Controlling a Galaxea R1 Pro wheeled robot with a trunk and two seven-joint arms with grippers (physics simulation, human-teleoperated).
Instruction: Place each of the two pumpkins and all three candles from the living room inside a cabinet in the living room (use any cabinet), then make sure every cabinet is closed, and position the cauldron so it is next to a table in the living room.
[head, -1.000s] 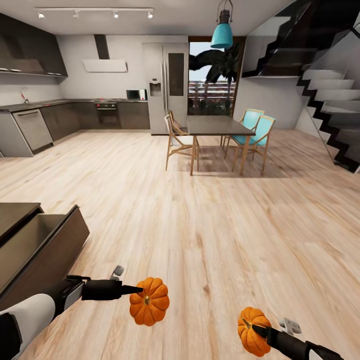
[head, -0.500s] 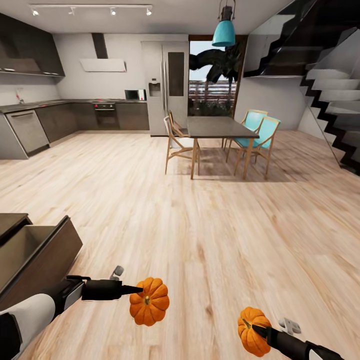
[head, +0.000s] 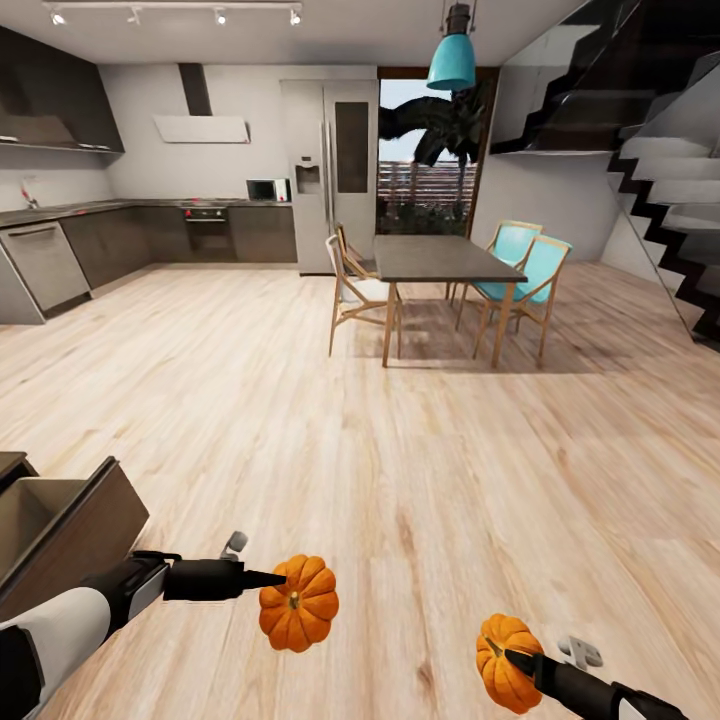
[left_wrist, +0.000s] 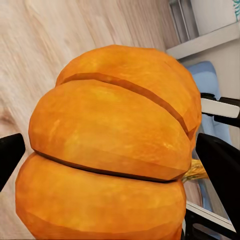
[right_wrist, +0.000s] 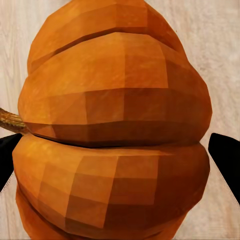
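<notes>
Wide pale wood floor (head: 400, 480) ahead, with the dark dining table (head: 440, 258) and its chairs standing far back near the fridge (head: 330, 175). At the head view's lower left, the dark-brown cabinet (head: 70, 525) has a drawer pulled open, pale inside showing. Now the arms: the left gripper (head: 280, 580) is clamped on one pumpkin (head: 299, 603), which hangs at the fingertips above the floor, stem end turned toward the camera. In the left wrist view that left pumpkin (left_wrist: 112, 150) bulges between the two dark fingers (left_wrist: 220, 170). Over on the right, the right gripper (head: 500, 655) grips the other pumpkin (head: 505, 660), low and close to the robot. The right pumpkin (right_wrist: 115, 130) sits squeezed between the jaws, stem poking sideways.
</notes>
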